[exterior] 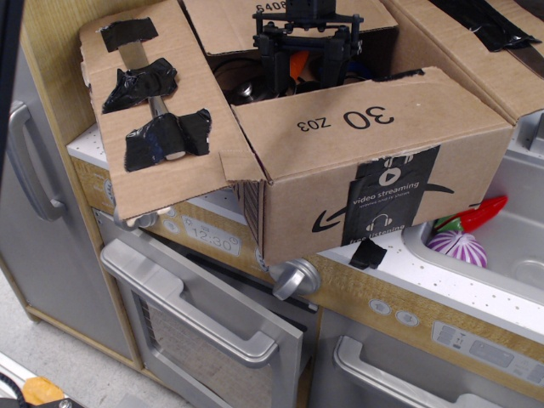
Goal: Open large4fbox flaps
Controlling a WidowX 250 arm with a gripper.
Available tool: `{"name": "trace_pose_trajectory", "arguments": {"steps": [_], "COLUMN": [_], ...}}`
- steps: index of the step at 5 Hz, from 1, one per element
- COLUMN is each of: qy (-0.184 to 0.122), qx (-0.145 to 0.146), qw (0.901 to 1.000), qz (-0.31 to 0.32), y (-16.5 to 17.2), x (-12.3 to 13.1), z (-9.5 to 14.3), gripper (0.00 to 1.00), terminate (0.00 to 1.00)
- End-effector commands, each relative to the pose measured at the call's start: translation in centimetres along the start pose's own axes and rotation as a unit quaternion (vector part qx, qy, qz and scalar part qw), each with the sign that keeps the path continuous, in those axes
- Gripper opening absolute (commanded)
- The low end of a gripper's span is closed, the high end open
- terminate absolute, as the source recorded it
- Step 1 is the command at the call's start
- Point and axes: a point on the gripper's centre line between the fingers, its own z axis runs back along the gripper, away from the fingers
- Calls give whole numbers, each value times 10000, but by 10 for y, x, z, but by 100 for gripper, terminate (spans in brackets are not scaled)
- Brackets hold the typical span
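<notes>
End effector [308, 59] open, holding nothing, fingers down inside the cardboard box [374, 183], near flap [361, 119] folded over the opening.

– Where did the large4fbox [340, 183] sit?
– On the counter [442, 285], overhanging the oven [204, 323], with the sink [510, 246] to its right.
– And the flaps [153, 110]?
– One spread left, one lay across the front; the gripper [308, 64] hung inside behind it.
</notes>
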Motion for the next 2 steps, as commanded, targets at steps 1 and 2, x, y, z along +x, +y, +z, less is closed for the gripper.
{"name": "trace_pose_trajectory", "arguments": {"steps": [1, 2], "qy": [-43, -81], "qx": [-200, -196], "qw": [9998, 9997], "qz": [11, 124], "y": [-33, -43], "x": [-22, -36], "z": [47, 54], "gripper": [100, 100], "terminate": [0, 0]}}
